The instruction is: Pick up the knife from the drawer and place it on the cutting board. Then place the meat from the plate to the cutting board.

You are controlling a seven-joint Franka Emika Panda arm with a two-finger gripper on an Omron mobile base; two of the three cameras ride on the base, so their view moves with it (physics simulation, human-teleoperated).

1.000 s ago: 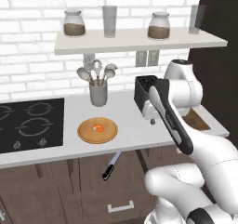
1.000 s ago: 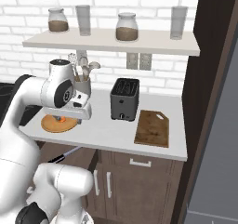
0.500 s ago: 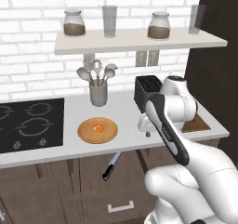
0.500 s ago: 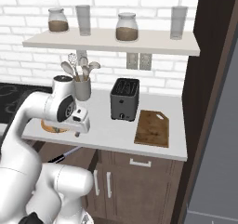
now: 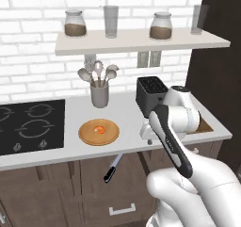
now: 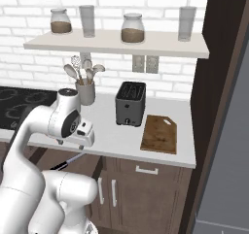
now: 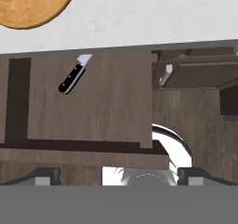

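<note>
Left base view first: knife lies in the open drawer below the counter edge, black handle toward the camera, blade running back under the counter lip. Plate sits on the counter right of the cooktop, meat near its centre. Gripper hangs at the counter's front edge, right of the plate and in front of the toaster; jaw state hard to read from here. Arm hides most of the board.

Right base view: board lies flat at the counter's right end, just right of the toaster, nothing on it. Gripper sits low at the counter edge; knife shows beneath it, apart from it.

Hand view: fingertips stand wide apart at the bottom, nothing between them. Knife is up and left of centre on the drawer floor, tilted, blade tip right at the counter edge. Plate rim in the top left corner.

Risks, as judgement: knife is off the gripper axis and rotated, so a straight descent would miss or catch only the handle end. Blade partly under the lip means a lift straight up could snag the counter edge. Slim flat knife on a flat floor: the fingers may scrape the wood or close over it. Wrist could also clip the counter front on the way down.
</note>
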